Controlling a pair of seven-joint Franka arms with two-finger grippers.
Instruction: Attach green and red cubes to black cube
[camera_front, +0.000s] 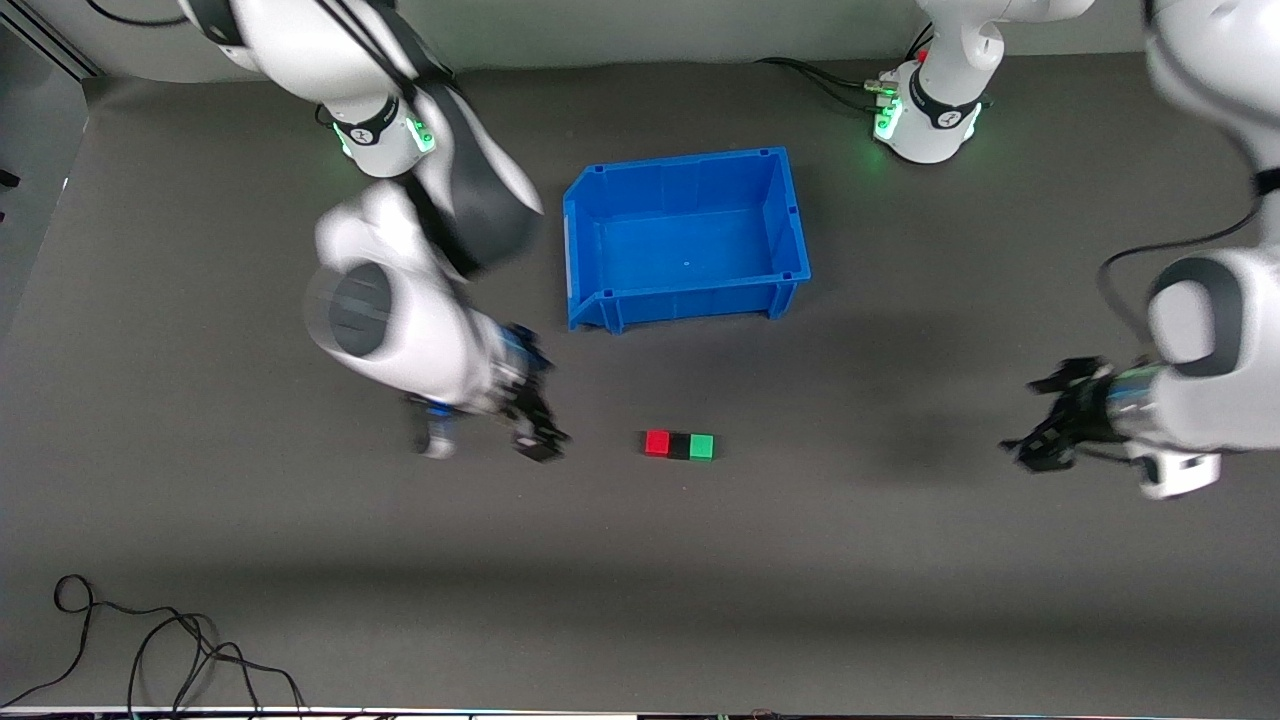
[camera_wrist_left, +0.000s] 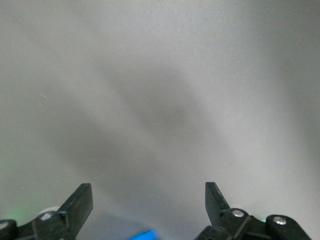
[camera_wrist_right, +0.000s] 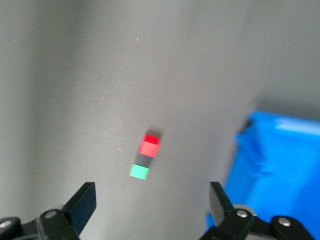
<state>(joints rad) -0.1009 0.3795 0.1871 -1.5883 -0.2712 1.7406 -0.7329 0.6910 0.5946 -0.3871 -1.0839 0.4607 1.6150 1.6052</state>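
Right pincer (camera_front: 535, 440) hanging open and empty over the desk (camera_front: 200, 520) | red cube (camera_front: 656, 443), black cube (camera_front: 680, 446) and green cube (camera_front: 702, 446) sitting joined, row running arm-to-arm, nearer the camera than the blue bin (camera_front: 685, 240), closest to the right arm | left pincer (camera_front: 1040, 430) waiting open and empty.

Colours we see on the dark grey table

We see a small bright red cube (camera_front: 657, 443), a small matte black cube (camera_front: 680, 446) and a small bright green cube (camera_front: 702, 446) on a plain dark grey matte table surface (camera_front: 200, 520). The open plastic bin (camera_front: 686, 238) is uniform saturated blue. Both arms are glossy white with dark grey joints and green base lights; the left gripper (camera_front: 1048, 415) and right gripper (camera_front: 535, 425) are black, each with spread black fingers. Thin black cables (camera_front: 150, 650) curl over the grey.
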